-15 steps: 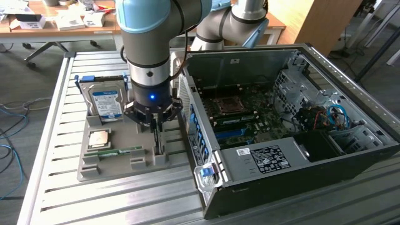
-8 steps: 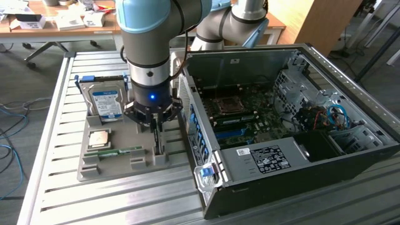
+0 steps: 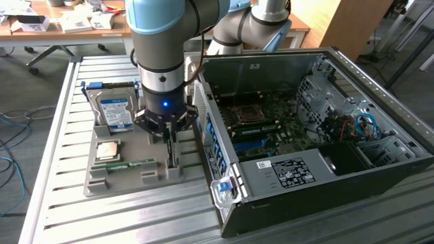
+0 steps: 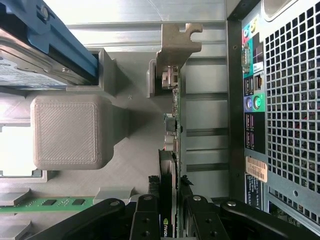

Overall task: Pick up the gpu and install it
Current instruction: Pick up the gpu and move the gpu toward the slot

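claw: part-closed on the gpu's top edge, one finger on each face
gpu: on edge in the gray holder just beside the computer case — long axis along its rear panel, directly under the claw

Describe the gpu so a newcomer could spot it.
In the exterior view, a grey tray sits left of the open computer case. The gpu stands on edge along the tray's case side, under the gripper: a dark card with a silvery bracket, unlike the blue-labelled hard drive or green memory stick.
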